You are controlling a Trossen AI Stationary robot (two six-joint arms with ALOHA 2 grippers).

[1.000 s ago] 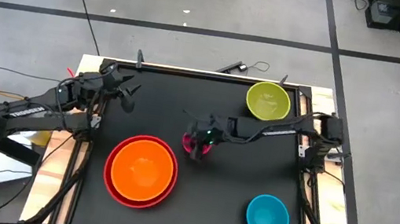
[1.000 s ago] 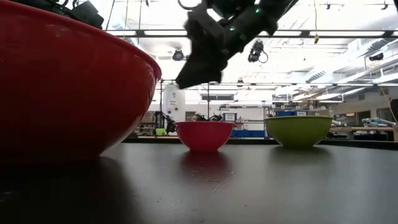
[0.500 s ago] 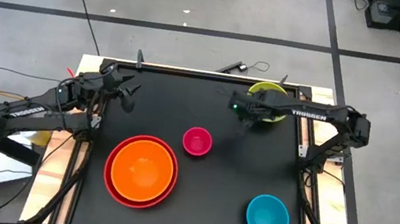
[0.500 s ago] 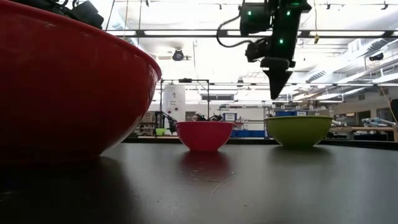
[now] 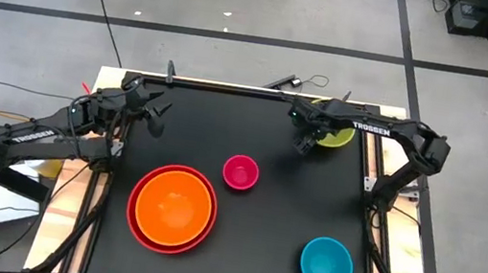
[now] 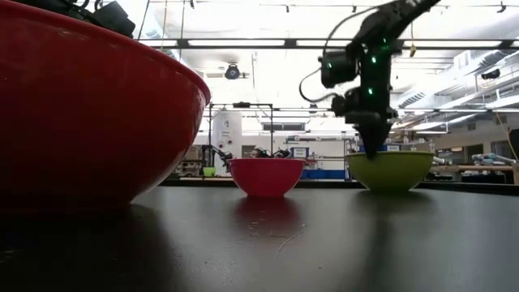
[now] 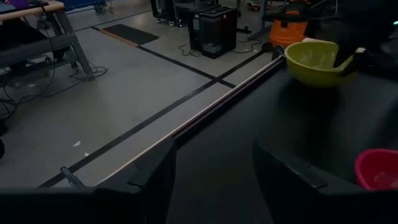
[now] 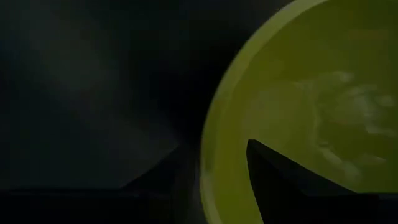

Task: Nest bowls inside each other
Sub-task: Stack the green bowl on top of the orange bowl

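The yellow-green bowl [image 5: 339, 136] stands on its base at the table's far right, half hidden under my right arm. My right gripper [image 8: 212, 144] points down over its near-left rim [image 8: 208, 168], open, one finger outside and one above the inside; I see no touch. The low view shows my right gripper [image 6: 371, 150] with its tips at rim height. The pink bowl [image 5: 240, 172] stands alone mid-table. The orange bowl [image 5: 174, 204] sits inside the red bowl [image 5: 138, 224] at the near left. The blue bowl [image 5: 326, 264] stands near right. My left gripper [image 5: 152, 113] waits open at the far left.
A raised rail [image 5: 232, 87] runs along the table's far edge, just behind the yellow-green bowl. Bare black tabletop [image 5: 281, 210] lies between the pink, blue and yellow-green bowls. Cables and boxes lie on the floor beyond the table.
My right gripper has swung from above the pink bowl toward the table's far right edge, tipped from slanting to pointing down, and come down at the yellow-green bowl's rim. The pink bowl has stayed where it stood.
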